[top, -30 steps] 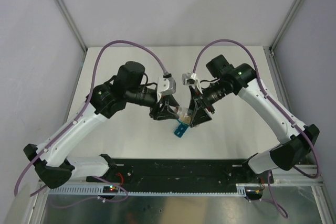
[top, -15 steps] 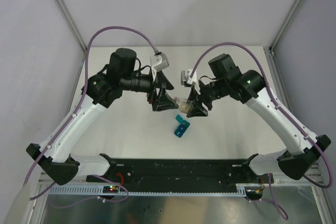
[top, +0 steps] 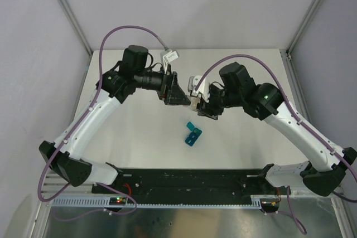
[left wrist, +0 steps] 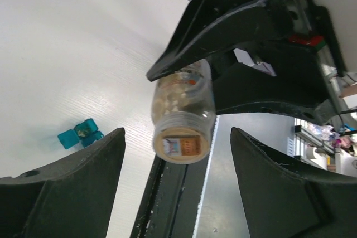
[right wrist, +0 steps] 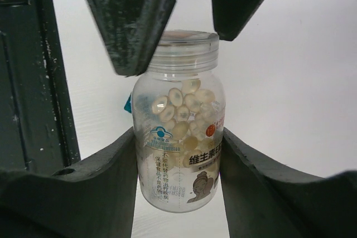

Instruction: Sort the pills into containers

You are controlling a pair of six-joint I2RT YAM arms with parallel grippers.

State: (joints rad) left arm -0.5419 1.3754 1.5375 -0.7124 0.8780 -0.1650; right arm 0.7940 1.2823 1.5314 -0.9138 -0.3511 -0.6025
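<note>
Right tool (right wrist: pixel 178 140) clamped on the clear bottle (right wrist: pixel 179 193) of pills (right wrist: pixel 181 110), above the desk (top: pixel 139 137). Left tool (left wrist: pixel 177 136) open, jaws flanking its cap (right wrist: pixel 182 51). We see the teal containers (top: pixel 193 134) on the desk, apart.

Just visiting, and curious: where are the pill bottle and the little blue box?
pill bottle (right wrist: pixel 178 112), right wrist view, on its clear body above the label.
teal containers (top: pixel 193 134), top external view, on the middle of the strip.

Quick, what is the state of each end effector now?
Left end effector: open, its fingers either side of the pill bottle, not gripping.
Right end effector: closed on the pill bottle.
</note>
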